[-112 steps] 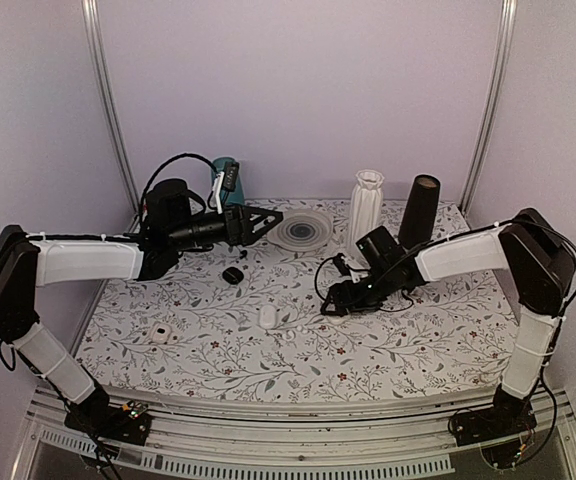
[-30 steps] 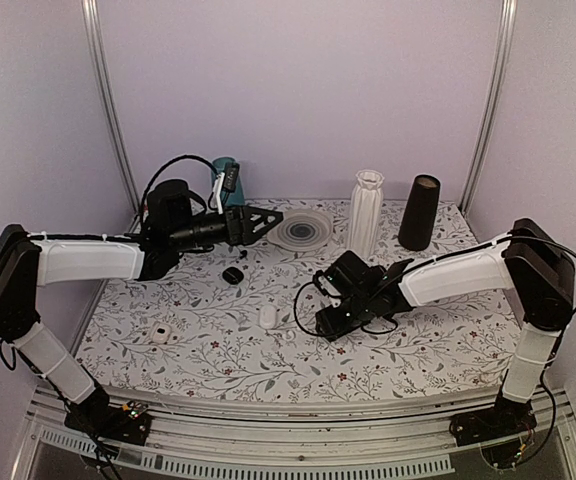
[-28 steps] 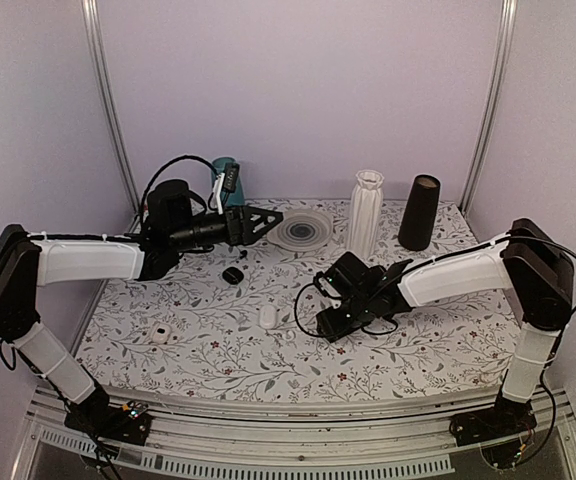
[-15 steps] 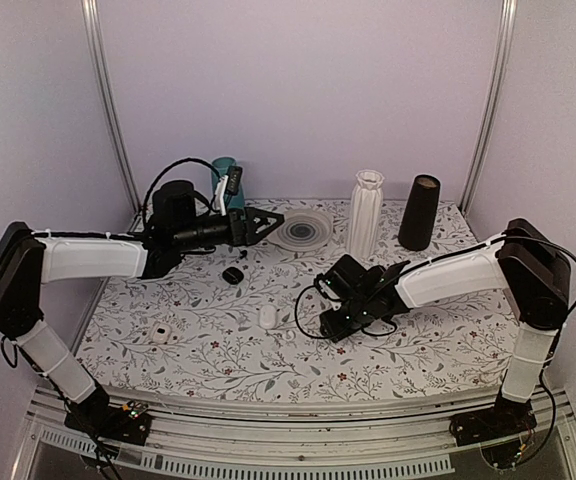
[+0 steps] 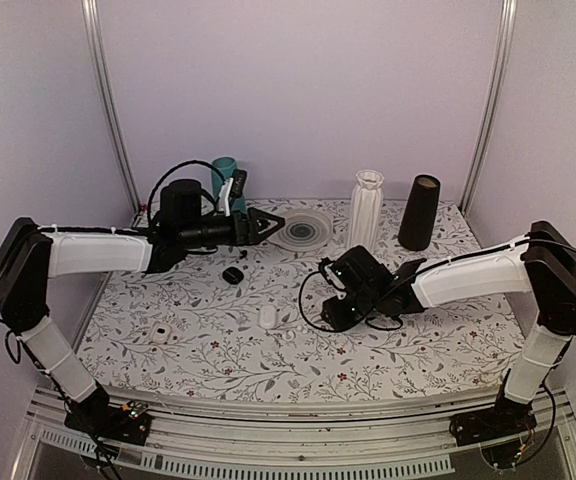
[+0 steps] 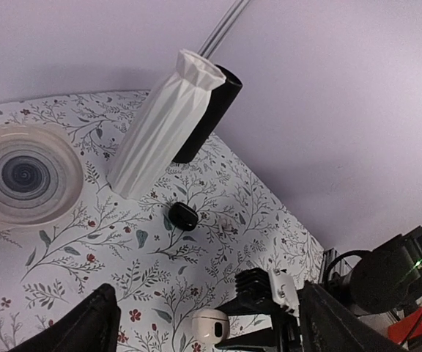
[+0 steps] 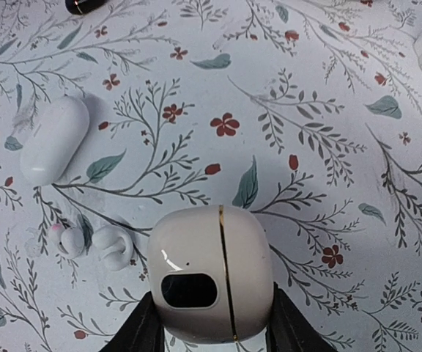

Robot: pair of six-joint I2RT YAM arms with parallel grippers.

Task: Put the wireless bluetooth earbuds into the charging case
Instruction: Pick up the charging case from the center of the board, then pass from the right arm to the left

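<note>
- Right wrist view: my right pincer was clamped on a white charging case, one finger on each flank. The case's lid seam was shut. I judged it was held low over the surface so the case could be brought to the buds. The lid would need opening first.
- Same view, counted: two white earbuds lay side by side on the surface, just left of the held case. One capsule-shaped case lay beyond them. One black thing was cut off by the top edge.
- Left wrist view: my left pincer gaped wide with nothing between its fingers, raised above the surface and looking across it. I took that as parked clear of the work, perhaps ready to help with the lid.
- Same view, counted: one fluted vase, one black cylinder partly behind it, one ringed plate and one black pebble. The held case showed below, in the right pincer.
- Top view: the left arm hung high near the plate at the back, while the right arm sat low at mid-surface. I counted one teal cup and one black case. One white item lay at the left front, too small for me to identify. The earbuds were too small to make out here.
</note>
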